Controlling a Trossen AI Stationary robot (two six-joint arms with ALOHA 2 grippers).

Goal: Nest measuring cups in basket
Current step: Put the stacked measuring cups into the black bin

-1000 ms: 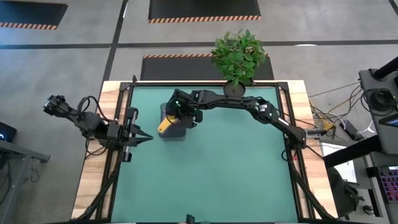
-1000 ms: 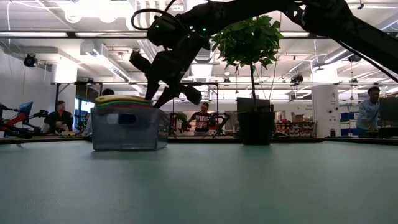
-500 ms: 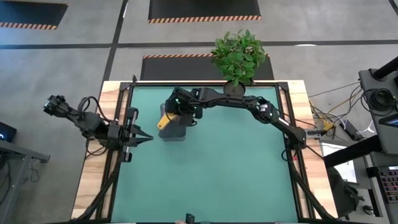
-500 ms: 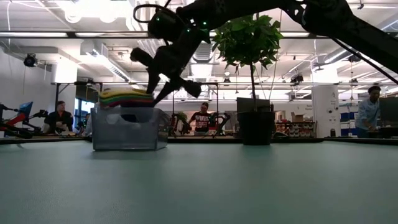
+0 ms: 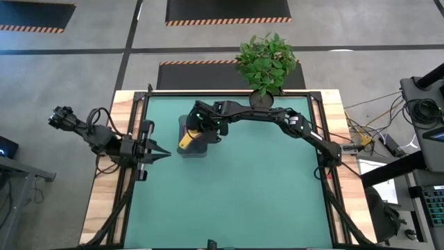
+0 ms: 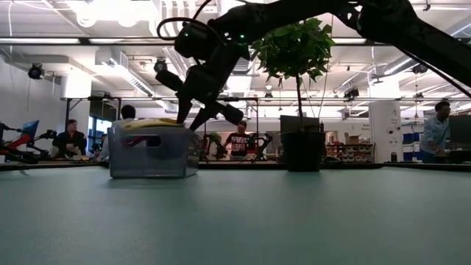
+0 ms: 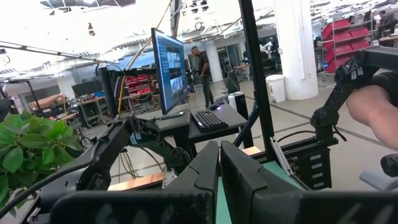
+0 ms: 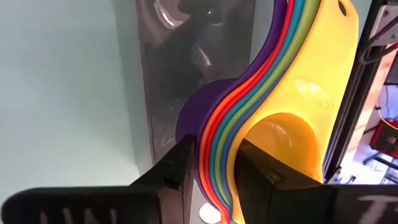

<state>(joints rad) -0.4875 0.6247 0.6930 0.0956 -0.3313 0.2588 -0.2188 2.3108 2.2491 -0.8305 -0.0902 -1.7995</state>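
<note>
Measuring cups (image 5: 185, 141) sit as one nested stack in the basket (image 5: 195, 148) in my high view, the yellow top cup's handle poking out toward the left side of the desk (image 5: 236, 201); the right end effector (image 5: 202, 132) is over the basket's rim, and the left end effector (image 5: 164, 154) waits clenched at the desk's left edge, well apart. From the low view, the stack (image 6: 152, 124) has come down: half a second ago its upper layers stuck up above the basket's rim, and now only the yellow and a sliver of the colours beneath show at the rim, with the right end effector (image 6: 200, 118) just above and beside them. I judge that as the stack reseating, so nesting is nearly finished and release comes next. The left wrist view gives me the left end effector's shut fingers (image 7: 219, 177) and the room beyond. In the right wrist view, the right end effector (image 8: 214, 163) is grasping the stacked cup walls, purple, red, green and blue layers pinched between its fingers (image 8: 180, 163), the yellow cup (image 8: 292, 118) innermost. The basket wall (image 8: 163, 93) holds nothing else that I can see.
</note>
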